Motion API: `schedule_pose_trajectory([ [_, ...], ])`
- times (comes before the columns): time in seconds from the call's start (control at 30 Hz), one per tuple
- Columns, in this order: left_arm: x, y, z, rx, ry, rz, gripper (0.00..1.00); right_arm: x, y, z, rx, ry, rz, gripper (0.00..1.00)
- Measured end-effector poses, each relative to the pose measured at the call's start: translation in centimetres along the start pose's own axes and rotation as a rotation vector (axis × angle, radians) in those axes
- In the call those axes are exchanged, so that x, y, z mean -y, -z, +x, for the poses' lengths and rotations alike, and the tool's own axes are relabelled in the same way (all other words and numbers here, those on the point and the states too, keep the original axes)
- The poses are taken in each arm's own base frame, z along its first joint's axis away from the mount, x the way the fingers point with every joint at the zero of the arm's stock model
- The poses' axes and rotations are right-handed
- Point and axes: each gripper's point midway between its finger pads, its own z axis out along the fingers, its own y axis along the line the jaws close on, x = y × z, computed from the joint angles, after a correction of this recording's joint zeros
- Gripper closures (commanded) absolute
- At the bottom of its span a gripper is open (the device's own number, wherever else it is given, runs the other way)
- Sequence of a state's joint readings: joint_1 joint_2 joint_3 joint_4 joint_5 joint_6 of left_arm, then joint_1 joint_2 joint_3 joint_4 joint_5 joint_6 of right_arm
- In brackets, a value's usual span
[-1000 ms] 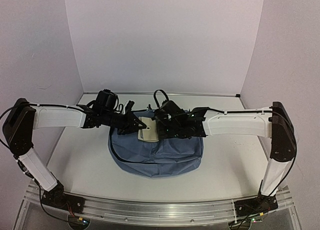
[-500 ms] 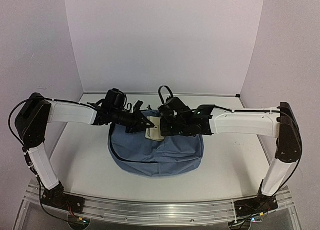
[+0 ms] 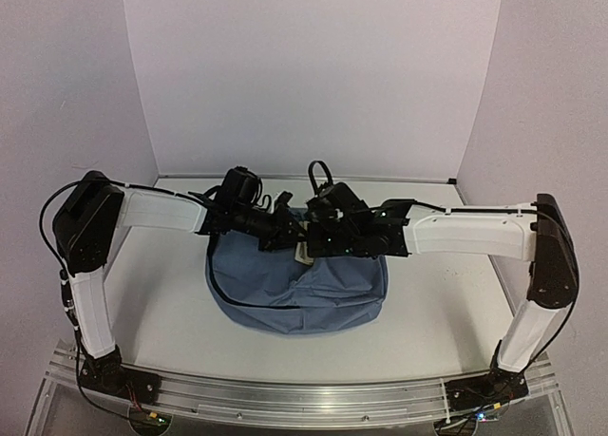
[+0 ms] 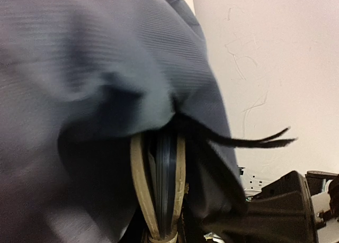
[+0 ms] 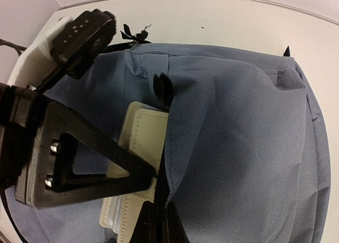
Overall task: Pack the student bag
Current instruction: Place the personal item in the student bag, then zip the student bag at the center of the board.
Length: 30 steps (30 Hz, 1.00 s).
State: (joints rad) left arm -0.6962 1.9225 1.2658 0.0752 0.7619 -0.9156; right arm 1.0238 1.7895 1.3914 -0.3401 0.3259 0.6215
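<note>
I have the bag (image 3: 294,289) lying in the middle of the table (image 3: 446,303), just ahead of both arms. I judge the packing to be partway through one item, not finished. My left gripper (image 3: 288,235) has its jaws drawn in narrow on a flat cream case (image 5: 139,142). The case sits at the mouth of the bag, its front end under the lifted cloth and a good stretch of it showing outside. My right gripper (image 3: 310,244) is closed right down. As far as I can make out, it is pinching the edge of the opening and holding that flap up so the mouth gapes. So the bag is open and the case is lined up in the gap. What is left, as I read it, is pushing the case fully in, letting go of it, dropping the flap and probably zipping up. The overhead view shows both arms meeting over the far end of the bag, but they hide nearly all of the case except a sliver of cream. The right wrist view gives me the case's stitched face, the left finger lying across it, and the raised flap. The left wrist view, though blurred, shows the case edge-on, cream rims with a dark middle, running into the dark hollow beneath the cloth.
</note>
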Motion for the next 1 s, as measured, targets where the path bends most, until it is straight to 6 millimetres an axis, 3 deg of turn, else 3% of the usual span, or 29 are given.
schedule_pose_trajectory([
  [0.27, 0.2, -3.2, -0.2, 0.032, -0.025, 0.024, 0.97, -0.5, 0.0, 0.3, 0.003, -0.022, -0.044, 1.00],
  [0.53, 0.0, -3.2, -1.1, 0.105, -0.074, -0.019, 0.50, -0.3, 0.7, -0.3, 0.026, -0.035, -0.050, 0.99],
  [0.57, 0.1, -2.9, -1.1, 0.115, -0.085, -0.028, 0.44, -0.2, 0.9, -0.5, 0.030, -0.037, -0.051, 0.94],
  [0.67, 0.6, -1.2, -0.6, 0.142, -0.114, -0.061, 0.34, -0.3, 1.5, -0.9, 0.041, -0.044, -0.064, 0.63],
  [0.77, 0.9, 0.8, 0.3, 0.162, -0.111, -0.097, 0.27, -0.6, 2.8, -1.8, 0.071, -0.055, -0.096, 0.47],
  [0.87, 1.2, 2.6, 1.3, 0.171, -0.105, -0.133, 0.24, -0.8, 4.7, -3.2, 0.108, -0.073, -0.127, 0.40],
  [1.0, 1.6, 4.8, 1.8, 0.200, -0.111, -0.184, 0.21, -0.8, 6.4, -4.9, 0.142, -0.085, -0.169, 0.40],
])
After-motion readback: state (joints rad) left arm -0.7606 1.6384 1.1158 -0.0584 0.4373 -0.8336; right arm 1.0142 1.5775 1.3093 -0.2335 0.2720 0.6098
